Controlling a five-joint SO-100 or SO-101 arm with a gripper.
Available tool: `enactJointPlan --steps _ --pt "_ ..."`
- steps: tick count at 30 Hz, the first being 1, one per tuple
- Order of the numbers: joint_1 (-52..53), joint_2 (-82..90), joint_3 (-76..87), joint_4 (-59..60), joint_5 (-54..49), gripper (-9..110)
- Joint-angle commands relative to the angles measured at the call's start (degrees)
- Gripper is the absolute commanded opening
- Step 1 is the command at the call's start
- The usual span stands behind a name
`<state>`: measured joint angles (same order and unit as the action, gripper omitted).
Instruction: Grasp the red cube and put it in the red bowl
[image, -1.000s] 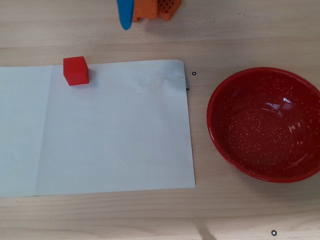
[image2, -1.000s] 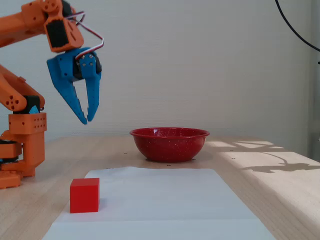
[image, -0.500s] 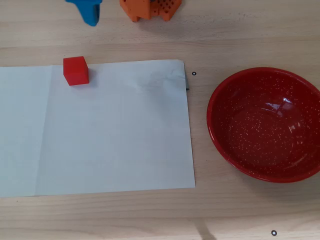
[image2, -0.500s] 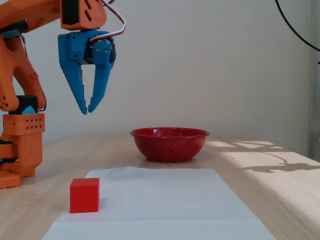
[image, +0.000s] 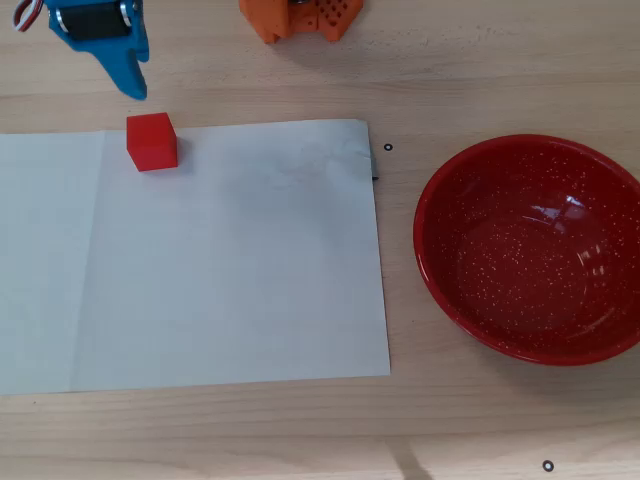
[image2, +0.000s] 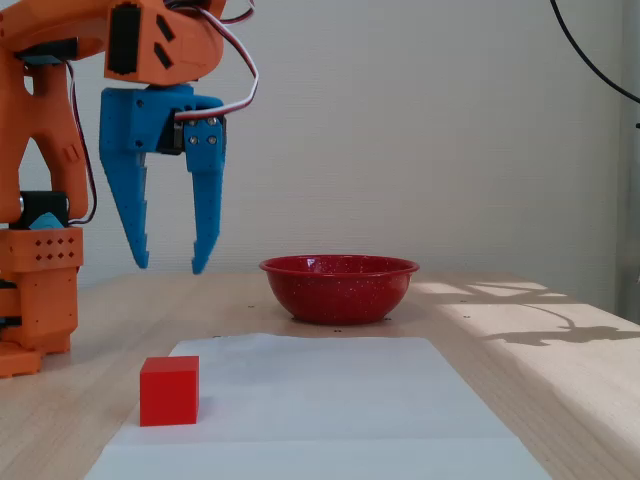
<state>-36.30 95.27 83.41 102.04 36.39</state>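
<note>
Fixed view, nearest first: white paper sheet (image2: 330, 400) spread flat across the wooden counter (image2: 560, 380), front edge cut off by the frame. On its left side, close to the paper's edge, the red cube (image2: 169, 391), upright, resting flat, touched by nothing. Above and slightly behind the cube, the blue gripper (image2: 170, 266), pointed straight down, jaws spread apart with a clear gap between the two tips, nothing held; tips well clear of the cube and of the counter. Carried by the orange arm (image2: 110, 40), reaching in from the left, red and white wires looped beside the wrist. Lower left, the arm's orange base (image2: 40, 300), standing on the counter. Farther back, beyond the paper, the red bowl (image2: 339, 288), upright, empty as far as visible from this low angle. Behind everything, a plain pale wall (image2: 430, 130); patches of sunlight across the counter at right.

Overhead view: cube (image: 152, 141) seen at the paper's (image: 220, 260) upper edge, toward the left. Gripper (image: 128, 80) seen just above it near the top left corner, partly cut off by the frame, one blue finger (image: 130, 75) pointing toward the cube without touching it. Bowl (image: 530, 250) well apart at right, off the paper, white-speckled inside, nothing in it. Orange base (image: 300, 15) at the top edge.
</note>
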Motion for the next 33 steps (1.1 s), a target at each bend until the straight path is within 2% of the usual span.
enactJointPlan --steps 1,8,13,33 --pt "-1.9 2.0 -5.7 0.9 3.3 24" --pt "-4.7 -0.4 -2.3 -4.7 9.8 46" --pt "-5.8 -0.8 2.5 -9.5 12.5 57" --pt "-6.6 -0.3 16.9 -21.3 13.4 60"
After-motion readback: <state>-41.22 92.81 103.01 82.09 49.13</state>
